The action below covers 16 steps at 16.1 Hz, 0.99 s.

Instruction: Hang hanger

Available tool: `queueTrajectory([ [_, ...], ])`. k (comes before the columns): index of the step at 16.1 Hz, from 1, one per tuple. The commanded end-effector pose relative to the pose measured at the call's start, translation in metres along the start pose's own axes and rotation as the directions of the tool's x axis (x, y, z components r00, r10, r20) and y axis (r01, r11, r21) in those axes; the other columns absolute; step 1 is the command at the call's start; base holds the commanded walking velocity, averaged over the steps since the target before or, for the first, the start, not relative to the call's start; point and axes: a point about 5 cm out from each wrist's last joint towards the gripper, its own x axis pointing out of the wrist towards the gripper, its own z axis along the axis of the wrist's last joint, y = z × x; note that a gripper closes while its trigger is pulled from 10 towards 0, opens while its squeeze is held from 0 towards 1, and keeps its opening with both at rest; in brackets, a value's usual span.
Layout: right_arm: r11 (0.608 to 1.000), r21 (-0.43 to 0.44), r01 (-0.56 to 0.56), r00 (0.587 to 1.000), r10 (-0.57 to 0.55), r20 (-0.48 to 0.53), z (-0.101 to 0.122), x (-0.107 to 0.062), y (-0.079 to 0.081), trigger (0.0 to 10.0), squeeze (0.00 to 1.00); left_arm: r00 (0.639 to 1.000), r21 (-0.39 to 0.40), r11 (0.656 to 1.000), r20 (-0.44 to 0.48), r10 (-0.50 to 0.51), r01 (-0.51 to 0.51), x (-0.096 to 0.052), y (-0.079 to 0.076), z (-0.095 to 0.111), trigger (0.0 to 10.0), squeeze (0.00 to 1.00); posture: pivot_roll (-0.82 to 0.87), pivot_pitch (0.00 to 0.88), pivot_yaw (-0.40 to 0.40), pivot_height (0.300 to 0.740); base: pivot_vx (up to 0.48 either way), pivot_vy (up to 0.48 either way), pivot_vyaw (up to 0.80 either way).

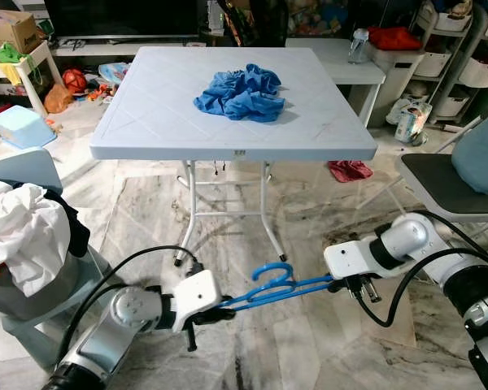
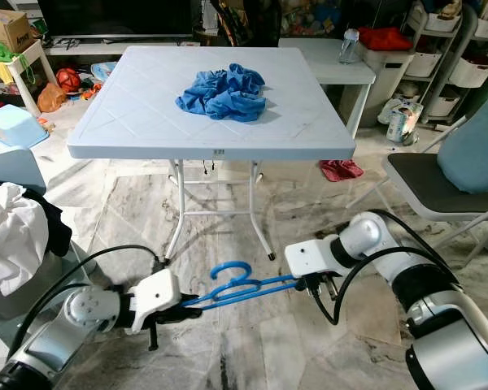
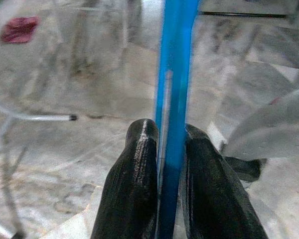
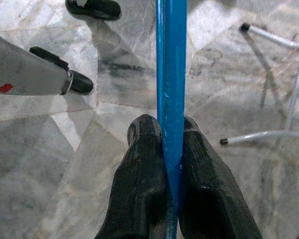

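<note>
Between both end effectors, hanger

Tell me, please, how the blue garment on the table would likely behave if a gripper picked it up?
The blue garment lies crumpled in soft folds on the table, so it is probably floppy and would drape. It looks light. Pinched at one point, it would likely unfold and hang unevenly.

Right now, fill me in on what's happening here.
The robot holds a blue hanger low over the floor, one end pinched in the left gripper, the other in the right gripper. A crumpled blue cloth lies on the white table ahead. Nothing is hung yet.
</note>
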Motion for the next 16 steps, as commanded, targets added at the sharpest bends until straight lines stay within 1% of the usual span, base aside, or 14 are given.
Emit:
queueTrajectory([
  [1, 0.999, 0.016, 0.036, 0.999, -0.036, -0.002, -0.002, -0.001, -0.002, 0.0, 0.0, 0.998, 0.018, 0.998, 0.021, 0.056, -0.057, -0.002, 0.005, 0.002, 10.0, 1.0, -0.04, 0.0, -0.055, 0.74, 0.0, 0.0, 0.0],
  [2, 0.982, 0.133, 0.133, 0.99, -0.137, 0.027, -0.009, 0.01, 0.004, 0.0, 0.0, 0.96, -0.025, 0.965, 0.09, 0.264, -0.262, -0.005, 0.017, 0.004, 10.0, 1.0, -0.02, 0.0, -0.079, 0.74, 0.0, 0.0, 0.0],
  [3, 0.973, 0.169, 0.159, 0.986, -0.166, 0.031, -0.011, 0.015, 0.007, 0.0, 0.0, 0.938, -0.045, 0.944, 0.108, 0.329, -0.326, -0.006, 0.02, 0.004, 10.0, 1.0, -0.02, 0.0, -0.087, 0.74, 0.0, 0.0, 0.0],
  [4, 0.958, 0.224, 0.182, 0.98, -0.194, 0.036, -0.015, 0.022, 0.012, 0.0, 0.0, 0.906, -0.081, 0.914, 0.127, 0.405, -0.397, -0.007, 0.024, 0.004, 10.0, 1.0, -0.01, 0.0, -0.093, 0.74, 0.0, 0.0, 0.0],
  [5, 0.947, 0.255, 0.194, 0.977, -0.211, 0.039, -0.017, 0.027, 0.016, 0.0, 0.0, 0.89, -0.107, 0.899, 0.133, 0.436, -0.424, -0.007, 0.025, 0.003, 10.0, 1.0, 0.0, 0.0, -0.103, 0.74, 0.0, 0.0, 0.0],
  [6, 0.932, 0.3, 0.205, 0.973, -0.228, 0.043, -0.019, 0.035, 0.022, 0.0, 0.0, 0.863, -0.149, 0.872, 0.14, 0.485, -0.466, -0.006, 0.027, 0.002, 10.0, 1.0, 0.01, 0.0, -0.116, 0.74, 0.0, 0.0, 0.0],
  [7, 0.906, 0.367, 0.212, 0.968, -0.246, 0.046, -0.022, 0.046, 0.032, 0.0, 0.0, 0.83, -0.195, 0.837, 0.139, 0.54, -0.512, -0.003, 0.031, 0.0, 10.0, 1.0, 0.01, 0.0, -0.13, 0.74, 0.0, 0.0, 0.0],
  [8, 0.895, 0.395, 0.207, 0.97, -0.239, 0.033, -0.024, 0.051, 0.037, 0.0, 0.0, 0.823, -0.195, 0.83, 0.136, 0.551, -0.523, 0.001, 0.034, -0.001, 10.0, 1.0, 0.0, 0.0, -0.141, 0.74, 0.0, 0.0, 0.0],
  [9, 0.897, 0.392, 0.206, 0.972, -0.234, 0.024, -0.025, 0.051, 0.038, 0.0, 0.0, 0.822, -0.192, 0.828, 0.132, 0.554, -0.527, 0.002, 0.036, -0.001, 10.0, 1.0, 0.0, 0.0, -0.144, 0.74, 0.0, 0.0, 0.0],
  [11, 0.89, 0.406, 0.207, 0.967, -0.249, 0.054, -0.022, 0.046, 0.034, 0.0, 0.0, 0.815, -0.179, 0.824, 0.137, 0.562, -0.538, 0.002, 0.044, 0.002, 10.0, 1.0, -0.02, 0.0, -0.133, 0.74, 0.0, 0.0, 0.0],
  [12, 0.886, 0.395, 0.242, 0.964, -0.267, 0.007, -0.025, 0.049, 0.033, 0.0, 0.0, 0.799, -0.183, 0.806, 0.13, 0.587, -0.562, 0.0, 0.048, -0.001, 10.0, 1.0, -0.02, 0.0, -0.114, 0.74, 0.0, 0.0, 0.0],
  [13, 0.885, 0.392, 0.249, 0.962, -0.274, 0.007, -0.025, 0.049, 0.033, 0.0, 0.0, 0.794, -0.191, 0.801, 0.131, 0.593, -0.567, -0.001, 0.049, -0.001, 10.0, 1.0, -0.02, 0.0, -0.1, 0.74, 0.0, 0.0, 0.0],
  [15, 0.85, 0.437, 0.294, 0.934, -0.352, 0.055, -0.015, 0.055, 0.025, 0.0, 0.0, 0.741, -0.261, 0.74, 0.115, 0.661, -0.62, -0.005, 0.049, -0.008, 10.0, 1.0, -0.04, 0.0, -0.061, 0.74, 0.0, 0.0, 0.0],
  [16, 0.847, 0.435, 0.306, 0.931, -0.362, 0.051, -0.014, 0.056, 0.024, 0.0, 0.0, 0.731, -0.275, 0.728, 0.111, 0.673, -0.628, -0.005, 0.05, -0.01, 10.0, 1.0, -0.05, 0.0, -0.059, 0.74, 0.0, 0.0, 0.0],
])
